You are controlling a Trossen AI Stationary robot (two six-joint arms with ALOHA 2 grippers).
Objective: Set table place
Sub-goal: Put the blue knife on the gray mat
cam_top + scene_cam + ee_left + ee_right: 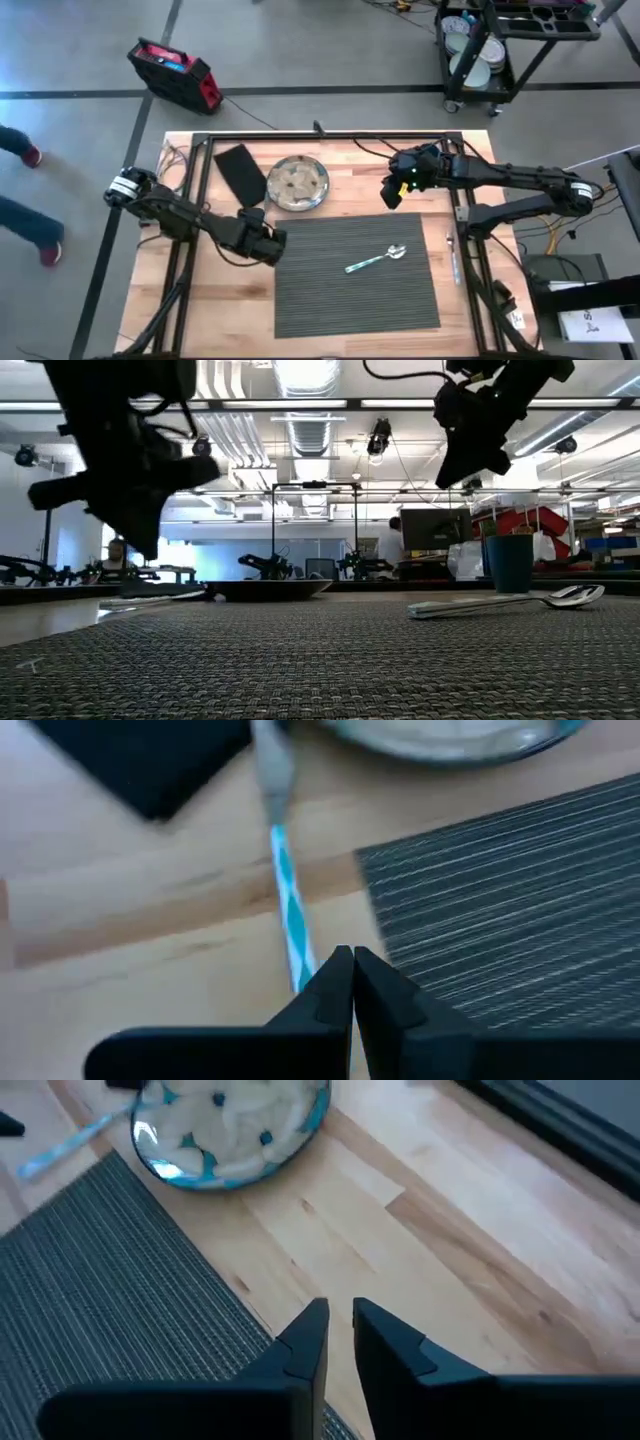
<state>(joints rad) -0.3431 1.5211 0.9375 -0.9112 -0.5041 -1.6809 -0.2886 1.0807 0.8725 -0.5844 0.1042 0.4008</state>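
A dark grey ribbed placemat lies on the wooden table. A spoon lies on its right part. Beyond the mat's far edge are a blue-rimmed plate and a black napkin. A utensil with a blue-and-white striped handle lies on the wood between the napkin and the mat's left edge. My left gripper hovers shut above that handle's near end, which its finger hides. My right gripper hangs in the air to the right of the plate, its fingers a narrow gap apart and empty.
Another utensil lies on the wood by the table's right edge. A black metal frame runs around the table. In the low view a dark cup stands in the background, and people are in the room beyond.
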